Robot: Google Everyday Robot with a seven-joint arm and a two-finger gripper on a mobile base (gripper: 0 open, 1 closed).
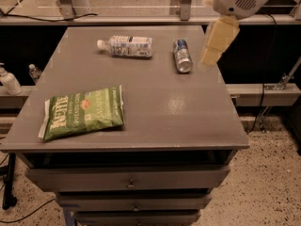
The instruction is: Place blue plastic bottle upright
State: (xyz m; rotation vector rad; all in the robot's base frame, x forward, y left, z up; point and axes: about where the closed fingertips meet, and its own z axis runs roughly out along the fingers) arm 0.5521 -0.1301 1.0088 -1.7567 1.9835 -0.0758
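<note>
The blue plastic bottle point(128, 46) lies on its side at the far middle of the grey table point(164, 107), with its white cap pointing left. My gripper point(210, 55) hangs from the white arm at the upper right, above the table's far right edge. It is just right of the can and well to the right of the bottle. It holds nothing that I can see.
A silver-and-blue can point(182, 56) lies on its side between the bottle and the gripper. A green chip bag point(83, 112) lies flat at the front left. Drawers sit under the table top. A white bottle point(8, 80) stands on a ledge at the left.
</note>
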